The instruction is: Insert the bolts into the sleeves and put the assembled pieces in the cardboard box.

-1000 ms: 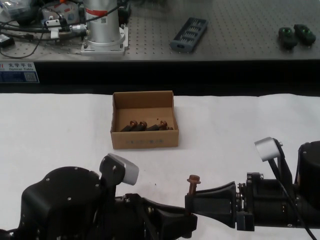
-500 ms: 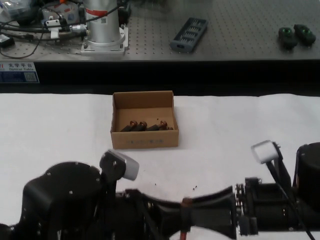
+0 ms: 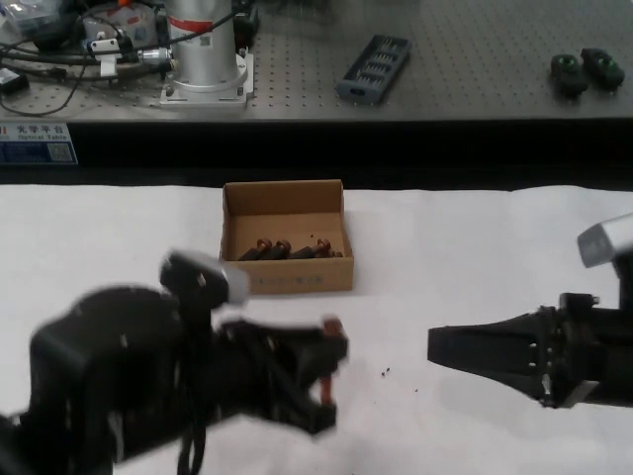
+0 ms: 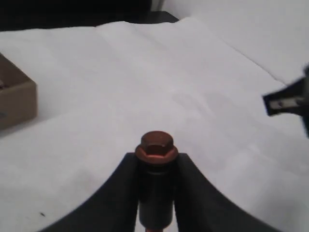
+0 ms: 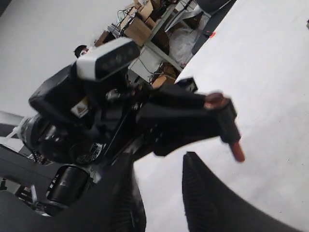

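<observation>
My left gripper is shut on a black sleeve with a copper-headed bolt seated in it. In the high view that gripper hangs over the white table, a little in front of the cardboard box. Several assembled pieces lie inside the box. My right gripper is off to the right, open, pointing at the left one with nothing between its fingers. The right wrist view has the held piece ahead of the right gripper's fingers.
A white cover spreads over the table. Behind it, the perforated bench carries a metal post, a dark slotted rack and green-black parts. Small dark specks lie between the grippers.
The right gripper, which held the bolt upright, lowered it into the sleeve, let go and drew back to the right. The left arm shifted left and up with the assembled piece.
</observation>
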